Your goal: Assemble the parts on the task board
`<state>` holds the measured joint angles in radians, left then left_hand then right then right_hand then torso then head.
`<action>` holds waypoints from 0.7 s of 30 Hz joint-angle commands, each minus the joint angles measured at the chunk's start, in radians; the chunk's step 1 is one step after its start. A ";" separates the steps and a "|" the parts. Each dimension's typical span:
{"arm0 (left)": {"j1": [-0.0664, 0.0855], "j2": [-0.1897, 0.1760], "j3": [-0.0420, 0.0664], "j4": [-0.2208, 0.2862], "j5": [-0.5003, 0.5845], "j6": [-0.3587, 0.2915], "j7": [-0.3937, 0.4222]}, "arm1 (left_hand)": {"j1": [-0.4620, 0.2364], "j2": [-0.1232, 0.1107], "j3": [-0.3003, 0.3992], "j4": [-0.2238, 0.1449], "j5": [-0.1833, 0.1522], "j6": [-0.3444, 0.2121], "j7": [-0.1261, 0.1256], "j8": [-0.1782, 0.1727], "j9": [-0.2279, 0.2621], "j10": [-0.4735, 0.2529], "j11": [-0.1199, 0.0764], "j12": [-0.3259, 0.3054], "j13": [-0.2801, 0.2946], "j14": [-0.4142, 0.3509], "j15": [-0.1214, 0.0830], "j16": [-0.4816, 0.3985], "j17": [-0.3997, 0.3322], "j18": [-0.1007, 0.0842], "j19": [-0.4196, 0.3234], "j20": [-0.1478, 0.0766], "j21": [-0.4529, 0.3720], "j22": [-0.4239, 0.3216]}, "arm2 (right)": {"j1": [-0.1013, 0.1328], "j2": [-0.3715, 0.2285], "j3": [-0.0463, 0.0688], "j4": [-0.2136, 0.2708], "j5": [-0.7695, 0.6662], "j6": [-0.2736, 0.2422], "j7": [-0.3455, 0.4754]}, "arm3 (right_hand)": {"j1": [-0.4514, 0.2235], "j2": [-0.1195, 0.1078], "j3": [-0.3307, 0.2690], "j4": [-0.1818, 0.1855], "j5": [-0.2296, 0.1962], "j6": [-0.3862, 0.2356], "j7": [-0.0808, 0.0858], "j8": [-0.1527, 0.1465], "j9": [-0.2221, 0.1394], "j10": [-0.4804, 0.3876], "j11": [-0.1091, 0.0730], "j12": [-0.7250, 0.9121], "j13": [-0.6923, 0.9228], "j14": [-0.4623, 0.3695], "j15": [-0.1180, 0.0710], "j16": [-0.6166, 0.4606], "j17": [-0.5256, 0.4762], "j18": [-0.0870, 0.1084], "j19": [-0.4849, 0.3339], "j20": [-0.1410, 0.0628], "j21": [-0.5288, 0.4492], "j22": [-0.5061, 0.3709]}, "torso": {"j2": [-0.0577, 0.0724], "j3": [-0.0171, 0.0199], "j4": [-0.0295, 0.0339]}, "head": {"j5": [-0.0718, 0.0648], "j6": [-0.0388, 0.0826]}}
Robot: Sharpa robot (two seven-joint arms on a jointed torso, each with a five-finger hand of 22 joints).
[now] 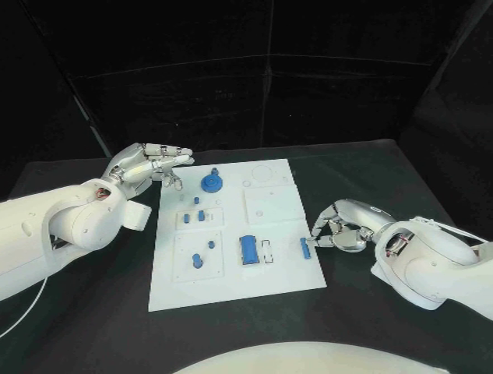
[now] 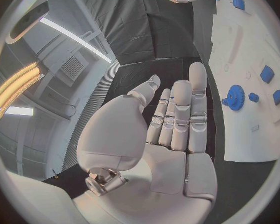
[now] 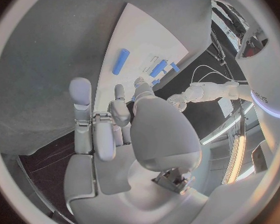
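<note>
My left hand [image 1: 149,165] spread and holding nothing at the far left corner of the task board [image 1: 233,276], black tabletop [image 1: 89,327] under it, blue parts [image 1: 248,248] across the board, black curtain behind, my right hand [image 1: 342,226] curled beside a blue bar [image 1: 304,248] at the board's right edge, grip unclear

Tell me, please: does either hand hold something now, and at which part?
Nothing is held. The left hand is open, fingers straight, at the far left corner of the task board. The right hand hangs beside a blue part, fingers apart.
</note>
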<state>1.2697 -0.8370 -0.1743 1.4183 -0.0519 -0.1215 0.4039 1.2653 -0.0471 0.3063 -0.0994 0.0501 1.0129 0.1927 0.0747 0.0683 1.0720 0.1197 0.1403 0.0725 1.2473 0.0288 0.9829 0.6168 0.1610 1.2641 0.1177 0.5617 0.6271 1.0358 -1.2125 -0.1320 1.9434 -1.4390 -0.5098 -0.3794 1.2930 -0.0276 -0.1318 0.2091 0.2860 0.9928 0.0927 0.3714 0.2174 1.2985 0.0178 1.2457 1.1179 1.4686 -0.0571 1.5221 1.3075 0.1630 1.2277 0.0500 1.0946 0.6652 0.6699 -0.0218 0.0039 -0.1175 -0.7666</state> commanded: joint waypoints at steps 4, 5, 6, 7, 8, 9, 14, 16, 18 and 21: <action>0.001 -0.002 0.000 0.002 0.003 0.004 0.009 | 0.004 0.010 -0.005 -0.001 -0.003 -0.007 -0.003 0.003 0.000 -0.006 0.000 0.005 0.001 -0.007 -0.001 0.005 -0.001 0.020 0.004 0.005 -0.005 -0.001 | -0.001 0.022 0.000 -0.018 -0.082 0.025 -0.064 | -0.020 -0.010 -0.023 0.022 0.080 0.013 -0.002 -0.010 0.002 -0.003 -0.004 -0.005 0.001 0.082 0.003 -0.002 0.166 -0.014 0.001 0.005 -0.007 -0.001 | 0.000 -0.0001 0.0018 | -0.004 -0.004; 0.001 -0.002 0.000 0.002 0.003 0.004 0.009 | 0.004 0.010 -0.005 -0.001 -0.003 -0.007 -0.003 0.003 0.000 -0.006 0.000 0.005 0.001 -0.007 -0.001 0.005 -0.001 0.020 0.004 0.005 -0.005 -0.001 | -0.001 0.026 0.000 -0.021 -0.084 0.028 -0.066 | -0.021 -0.011 -0.025 0.023 0.082 0.013 -0.002 -0.010 0.002 -0.003 -0.004 -0.005 0.002 0.082 0.003 -0.002 0.166 -0.014 0.001 0.005 -0.007 -0.001 | 0.001 -0.0002 0.0017 | -0.004 -0.004; 0.001 -0.002 0.000 0.003 0.003 0.004 0.009 | 0.004 0.010 -0.005 -0.001 -0.003 -0.007 -0.003 0.003 0.000 -0.006 0.000 0.005 0.001 -0.007 -0.001 0.005 -0.001 0.020 0.004 0.005 -0.005 -0.001 | -0.002 0.030 -0.001 -0.024 -0.085 0.031 -0.070 | -0.021 -0.011 -0.025 0.024 0.082 0.013 -0.002 -0.010 0.002 -0.003 -0.004 -0.005 0.002 0.082 0.003 -0.002 0.166 -0.014 0.001 0.005 -0.007 -0.001 | 0.000 -0.0002 0.0016 | -0.004 -0.004; 0.001 -0.002 0.000 0.003 0.003 0.004 0.009 | 0.004 0.010 -0.005 -0.001 -0.003 -0.007 -0.003 0.003 0.000 -0.006 0.000 0.005 0.001 -0.007 -0.001 0.005 -0.001 0.020 0.004 0.005 -0.005 -0.001 | -0.003 0.034 -0.001 -0.026 -0.088 0.035 -0.073 | -0.022 -0.011 -0.027 0.025 0.083 0.013 -0.002 -0.010 0.002 -0.003 -0.004 -0.005 0.002 0.082 0.003 -0.002 0.166 -0.014 0.001 0.005 -0.008 -0.002 | 0.000 -0.0006 0.0013 | -0.004 -0.004; 0.001 -0.002 0.000 0.003 0.003 0.004 0.009 | 0.004 0.010 -0.005 -0.001 -0.003 -0.007 -0.003 0.003 0.000 -0.006 0.000 0.005 0.001 -0.007 -0.001 0.005 -0.001 0.020 0.004 0.005 -0.005 -0.001 | -0.004 0.037 -0.001 -0.028 -0.090 0.038 -0.075 | -0.023 -0.012 -0.028 0.026 0.084 0.013 -0.002 -0.011 0.003 -0.003 -0.004 -0.005 0.002 0.082 0.003 -0.002 0.166 -0.014 0.001 0.005 -0.008 -0.001 | 0.000 -0.0002 0.0013 | -0.004 -0.005; 0.001 -0.002 0.000 0.003 0.003 0.004 0.009 | 0.004 0.010 -0.005 -0.001 -0.003 -0.007 -0.003 0.003 0.000 -0.006 0.000 0.005 0.001 -0.007 -0.001 0.005 -0.001 0.020 0.004 0.005 -0.005 -0.001 | -0.005 0.039 -0.001 -0.030 -0.091 0.041 -0.077 | -0.024 -0.012 -0.029 0.027 0.084 0.013 -0.002 -0.011 0.003 -0.003 -0.004 -0.005 0.002 0.082 0.003 -0.002 0.166 -0.014 0.001 0.005 -0.008 -0.002 | 0.000 -0.0003 0.0015 | -0.003 -0.006; 0.001 -0.003 0.000 0.003 0.003 0.004 0.010 | 0.004 0.010 -0.005 -0.001 -0.003 -0.007 -0.003 0.003 0.000 -0.006 0.000 0.005 0.001 -0.007 -0.001 0.005 -0.001 0.020 0.004 0.005 -0.005 -0.001 | -0.009 0.054 -0.001 -0.041 -0.097 0.065 -0.091 | -0.026 -0.012 -0.032 0.030 0.084 0.015 -0.003 -0.011 0.003 -0.002 -0.004 -0.005 0.003 0.082 0.003 -0.002 0.166 -0.014 0.001 0.005 -0.008 -0.002 | 0.000 -0.0003 0.0022 | -0.004 -0.008; 0.001 -0.003 0.000 0.003 0.003 0.004 0.010 | 0.004 0.010 -0.005 -0.001 -0.003 -0.007 -0.003 0.003 0.000 -0.006 0.000 0.005 0.001 -0.007 -0.001 0.005 -0.001 0.020 0.004 0.005 -0.005 -0.001 | -0.011 0.057 -0.001 -0.043 -0.099 0.074 -0.095 | -0.026 -0.012 -0.034 0.031 0.083 0.017 -0.003 -0.010 0.004 -0.002 -0.004 -0.004 0.004 0.082 0.003 -0.002 0.166 -0.014 0.001 0.005 -0.008 -0.001 | 0.000 -0.0007 0.0026 | -0.005 -0.008; 0.001 -0.003 0.000 0.003 0.003 0.004 0.010 | 0.004 0.010 -0.005 -0.001 -0.003 -0.007 -0.003 0.003 0.000 -0.006 0.000 0.005 0.001 -0.007 -0.001 0.005 -0.001 0.020 0.004 0.005 -0.005 -0.001 | -0.013 0.061 -0.001 -0.045 -0.101 0.084 -0.099 | -0.026 -0.011 -0.035 0.033 0.083 0.020 -0.004 -0.009 0.005 -0.002 -0.005 -0.004 0.004 0.082 0.003 -0.002 0.166 -0.014 0.001 0.005 -0.008 -0.001 | -0.001 -0.0003 0.0020 | -0.004 -0.009; 0.001 -0.003 0.000 0.003 0.003 0.004 0.010 | 0.004 0.010 -0.005 -0.001 -0.003 -0.007 -0.003 0.003 0.000 -0.006 0.000 0.005 0.001 -0.007 -0.001 0.005 -0.001 0.020 0.004 0.005 -0.005 -0.001 | -0.015 0.067 -0.001 -0.048 -0.103 0.096 -0.103 | -0.025 -0.011 -0.036 0.033 0.083 0.023 -0.005 -0.007 0.006 -0.001 -0.006 -0.004 0.006 0.082 0.002 -0.002 0.166 -0.014 0.002 0.005 -0.007 0.001 | 0.000 -0.0008 0.0016 | -0.004 -0.010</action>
<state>1.2695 -0.8394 -0.1752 1.4192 -0.0518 -0.1215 0.4045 1.2653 -0.0471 0.3063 -0.0994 0.0501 1.0128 0.1927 0.0747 0.0683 1.0720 0.1198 0.1403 0.0723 1.2473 0.0288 0.9829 0.6169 0.1610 1.2642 0.1177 0.5617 0.6273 1.0205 -1.1470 -0.1328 1.8952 -1.5221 -0.4504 -0.4639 1.2736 -0.0393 -0.1625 0.2398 0.3646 1.0095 0.0880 0.3650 0.2217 1.2986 0.0179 1.2457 1.1226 1.4686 -0.0571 1.5221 1.3074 0.1631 1.2277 0.0500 1.0910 0.6649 0.6699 -0.0221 0.0059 -0.1220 -0.7760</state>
